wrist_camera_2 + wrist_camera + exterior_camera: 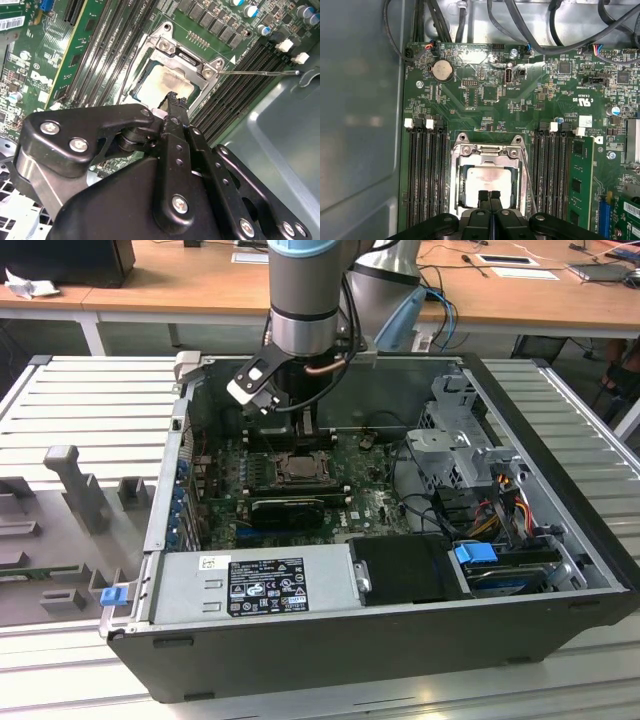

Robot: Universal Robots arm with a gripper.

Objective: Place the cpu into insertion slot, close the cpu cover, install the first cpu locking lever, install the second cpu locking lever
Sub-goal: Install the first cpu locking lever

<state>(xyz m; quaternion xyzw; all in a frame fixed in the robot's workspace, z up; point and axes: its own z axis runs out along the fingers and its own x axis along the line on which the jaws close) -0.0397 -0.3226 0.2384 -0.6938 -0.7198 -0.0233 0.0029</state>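
Pincer (489, 195) pinched shut, holding nothing, with the cpu (485, 180) just under it.
The cpu looks light, thin and easy to hurt; hold its edges.

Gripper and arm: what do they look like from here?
The arm is a grey cylinder with pale blue joint caps. The gripper is black: flat linkage bars, silver screw heads, narrow fingers. A copper-coloured cable loops at the wrist.
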